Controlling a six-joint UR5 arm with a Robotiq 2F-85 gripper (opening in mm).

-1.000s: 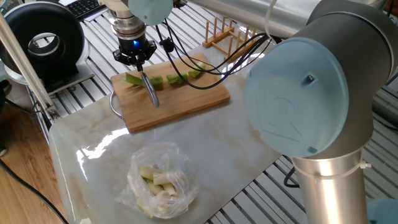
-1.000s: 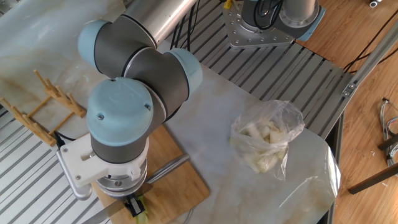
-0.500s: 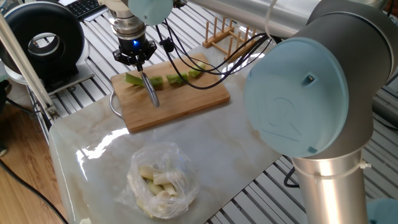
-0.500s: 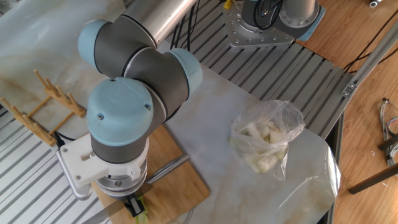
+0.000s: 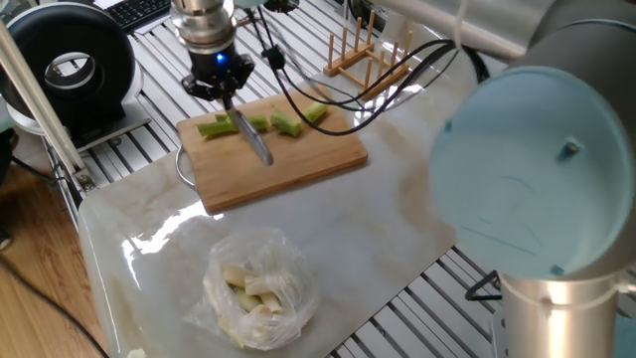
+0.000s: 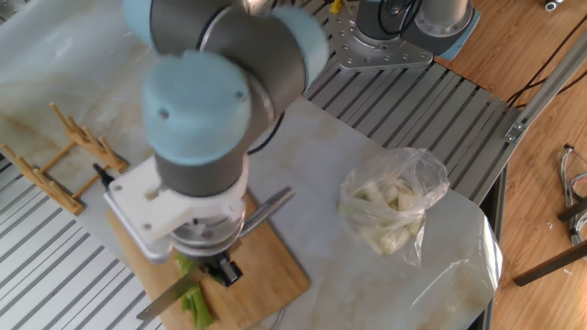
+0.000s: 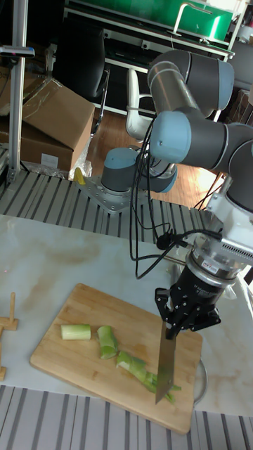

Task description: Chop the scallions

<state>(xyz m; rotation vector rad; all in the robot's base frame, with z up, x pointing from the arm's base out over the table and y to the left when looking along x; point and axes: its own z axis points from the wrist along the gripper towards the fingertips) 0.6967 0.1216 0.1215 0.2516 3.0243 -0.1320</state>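
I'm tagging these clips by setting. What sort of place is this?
Probably a robotics lab or workshop staged as a kitchen counter, not a home. A marble-look slab lies on a slotted aluminium table, a cardboard box sits behind, and the robot arm's own base is bolted nearby.

A clear plastic bag (image 5: 260, 289) of pale pieces lies near a wooden cutting board.

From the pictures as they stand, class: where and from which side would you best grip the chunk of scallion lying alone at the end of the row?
Grip the lone chunk across its round middle, coming straight down from above. It lies flat on the board, a short cylinder apart from the other pieces, so fingers probably fit on either side. The knife and gripper are at the row's other end, leaving it open.
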